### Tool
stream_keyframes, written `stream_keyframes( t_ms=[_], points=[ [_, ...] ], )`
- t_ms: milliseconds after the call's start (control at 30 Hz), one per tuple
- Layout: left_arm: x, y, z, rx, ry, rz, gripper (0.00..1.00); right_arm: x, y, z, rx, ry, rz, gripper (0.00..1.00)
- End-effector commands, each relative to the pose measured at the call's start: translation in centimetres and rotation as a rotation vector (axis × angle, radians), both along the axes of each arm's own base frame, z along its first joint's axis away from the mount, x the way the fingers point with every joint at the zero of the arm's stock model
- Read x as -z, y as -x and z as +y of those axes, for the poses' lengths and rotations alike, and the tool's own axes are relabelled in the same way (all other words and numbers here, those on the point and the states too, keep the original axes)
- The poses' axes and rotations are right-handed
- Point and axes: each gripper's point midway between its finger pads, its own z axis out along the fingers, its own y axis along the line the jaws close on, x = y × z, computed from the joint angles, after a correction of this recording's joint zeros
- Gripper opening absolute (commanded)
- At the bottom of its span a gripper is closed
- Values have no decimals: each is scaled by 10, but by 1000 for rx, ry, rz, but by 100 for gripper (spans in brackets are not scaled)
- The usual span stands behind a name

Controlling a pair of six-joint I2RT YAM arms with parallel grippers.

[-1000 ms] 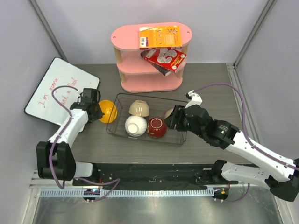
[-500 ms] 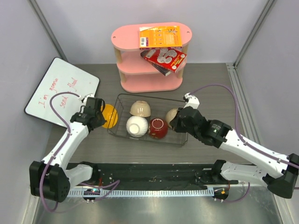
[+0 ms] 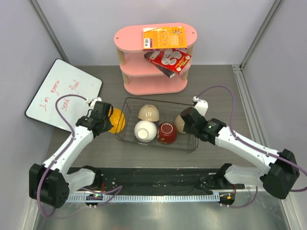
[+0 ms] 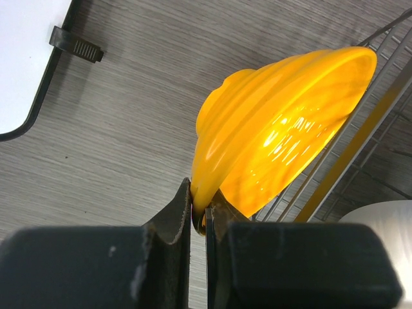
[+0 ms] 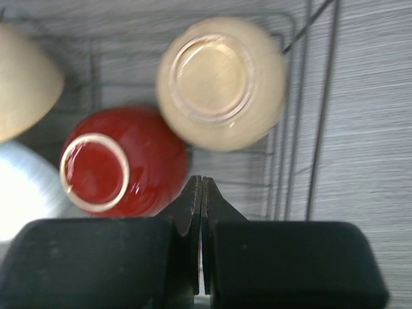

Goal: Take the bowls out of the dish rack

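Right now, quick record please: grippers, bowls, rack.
left gripper: shut on the rim of the yellow bowl
yellow bowl: tilted, at the left edge of the rack
right gripper: shut, nothing between its fingers, over the rack's right end
in rack: white bowl, red bowl, two beige bowls
bottom up: red bowl, right-hand beige bowl

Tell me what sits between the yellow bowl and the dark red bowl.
From the yellow bowl: the dish rack's left wire wall, then the white bowl inside it; the top view shows this.
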Motion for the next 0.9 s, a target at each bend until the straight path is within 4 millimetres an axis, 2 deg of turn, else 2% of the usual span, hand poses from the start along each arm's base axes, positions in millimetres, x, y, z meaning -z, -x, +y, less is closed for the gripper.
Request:
stream_keyframes(
  t_ms=[0,167,333,433,500,567,600,867],
  points=[
    [-14,-8,-19,18,71,-76,0,-9,-24,-28,127,40,-48,1],
    [-16,-8,-20,25,66,-90,0,-14,-52,-49,195,112,-51,1],
    [-16,-8,-18,38,46,-92,0,-13,-75,-50,204,132,-25,1],
    [-17,-7,-18,44,47,-95,0,-11,-87,-57,228,146,-35,1],
    [-16,-8,-20,58,49,-99,0,0,-98,-65,241,157,-2,1],
    [-16,-8,-19,64,40,-100,0,1,-108,-63,234,149,17,1],
    [-16,-9,-19,66,40,-101,0,12,-113,-65,238,168,44,1],
    [-7,-4,-25,77,74,-81,0,14,-147,-59,229,186,12,1]
  ],
)
